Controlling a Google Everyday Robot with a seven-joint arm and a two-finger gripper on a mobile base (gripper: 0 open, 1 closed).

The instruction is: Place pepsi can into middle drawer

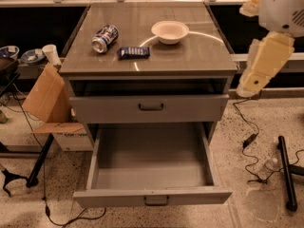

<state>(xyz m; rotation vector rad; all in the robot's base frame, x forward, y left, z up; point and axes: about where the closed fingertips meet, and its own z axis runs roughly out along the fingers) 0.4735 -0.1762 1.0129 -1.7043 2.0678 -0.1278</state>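
The pepsi can (105, 38) lies on its side on the cabinet top, at the left, blue and white with a silver end. The middle drawer (152, 197) is pulled wide open below, and its grey box interior shows nothing inside. My gripper is in view. Its white body and cream fingers hang at the right edge, beside the cabinet's right side and well away from the can.
A dark-blue snack packet (133, 52) lies right of the can, and a white bowl (170, 31) sits behind it. The upper drawer front (151, 107) is nearly closed. A cardboard box (47, 99) and stand legs are on the left, with cables and a black bar (285, 172) on the floor at right.
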